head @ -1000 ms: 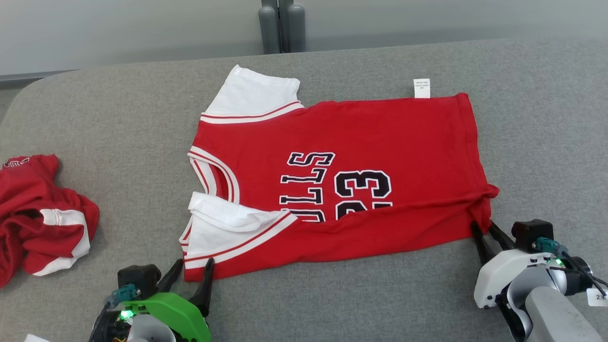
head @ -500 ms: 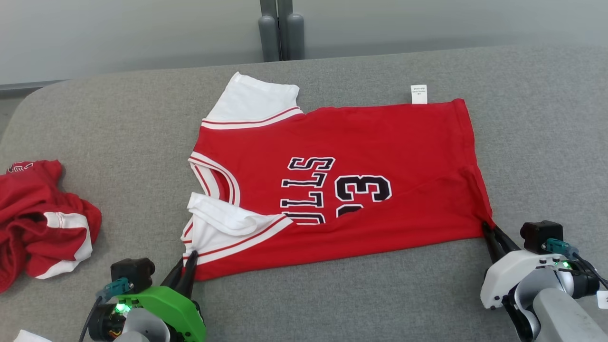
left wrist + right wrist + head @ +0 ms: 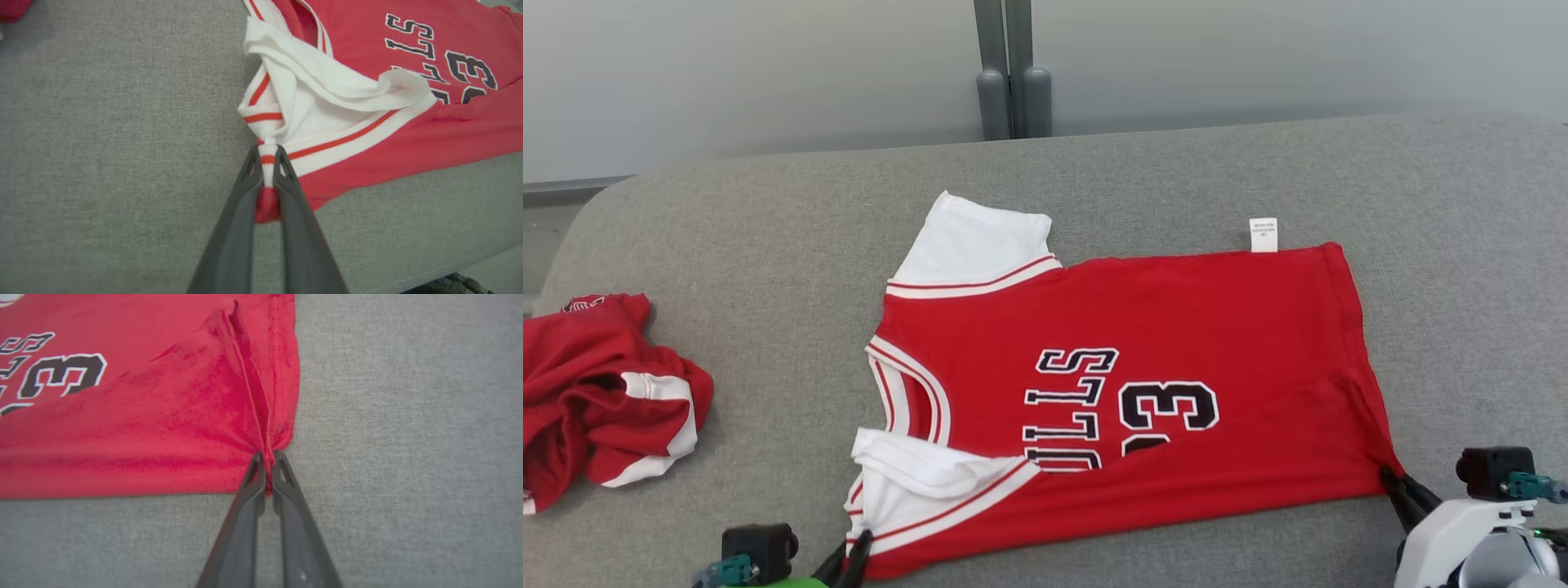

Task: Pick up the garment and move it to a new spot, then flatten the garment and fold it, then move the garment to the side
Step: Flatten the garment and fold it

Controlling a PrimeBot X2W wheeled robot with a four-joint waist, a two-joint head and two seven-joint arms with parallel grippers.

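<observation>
Since the left gripper point(image 3: 267, 152) is clamped on the striped sleeve hem of the red jersey point(image 3: 1127, 327) and the right gripper point(image 3: 267, 455) on its bottom hem corner, either thin bite could slip under uneven pull, and the rumpled near sleeve point(image 3: 322, 106) could fold in crooked. The jersey lies spread close to the front edge of the grey pad point(image 3: 768, 245); open room lies behind and rightward, with a crumpled red garment point(image 3: 596, 400) well apart at left.

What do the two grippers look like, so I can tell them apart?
Housing: green on the left gripper, white on the right gripper. Each carries a black block with a teal connector and long, dark grey, tapering jaws.
</observation>
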